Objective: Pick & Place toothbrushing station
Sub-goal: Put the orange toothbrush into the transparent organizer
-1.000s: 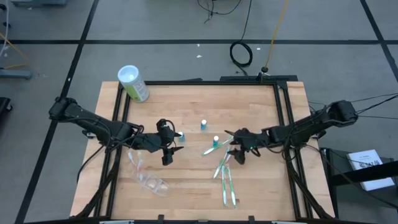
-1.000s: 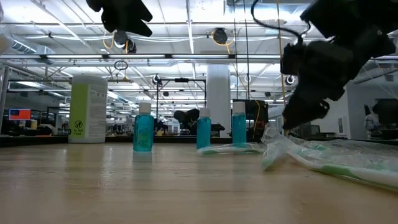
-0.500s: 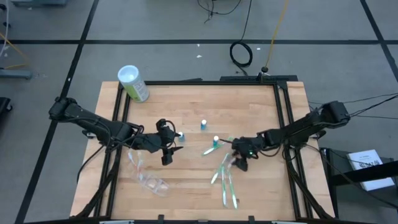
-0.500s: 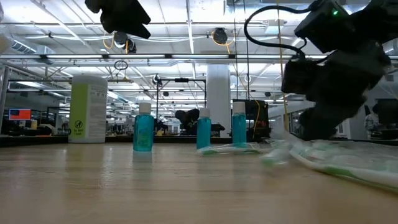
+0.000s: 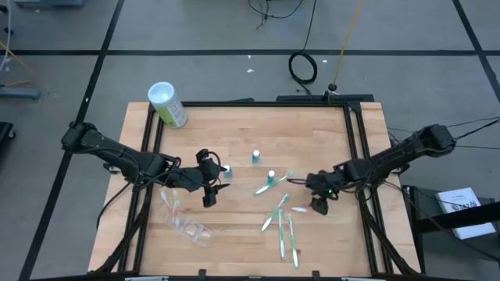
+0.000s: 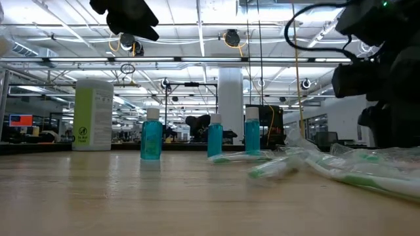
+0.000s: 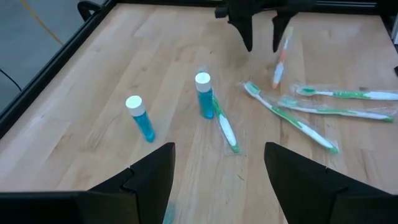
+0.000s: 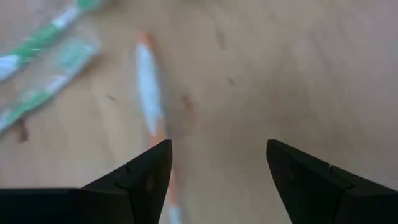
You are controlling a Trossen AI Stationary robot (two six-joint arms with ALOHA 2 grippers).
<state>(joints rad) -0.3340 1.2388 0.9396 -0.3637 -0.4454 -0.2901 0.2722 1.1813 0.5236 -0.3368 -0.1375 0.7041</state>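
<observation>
Pick step judged in hand: right tool (image 5: pixel 319 204), fingers apart & empty, held over orange toothbrush (image 8: pixel 151 87); lowering & closing needed next.

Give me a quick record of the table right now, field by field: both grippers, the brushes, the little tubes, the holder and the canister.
left gripper: open, empty, left of centre
right gripper: open, empty, beside the orange toothbrush
green toothbrushes: scattered flat, right of centre
white-capped tubes: three, upright, mid-table
clear holder: lying at front left
green canister: far left corner
</observation>
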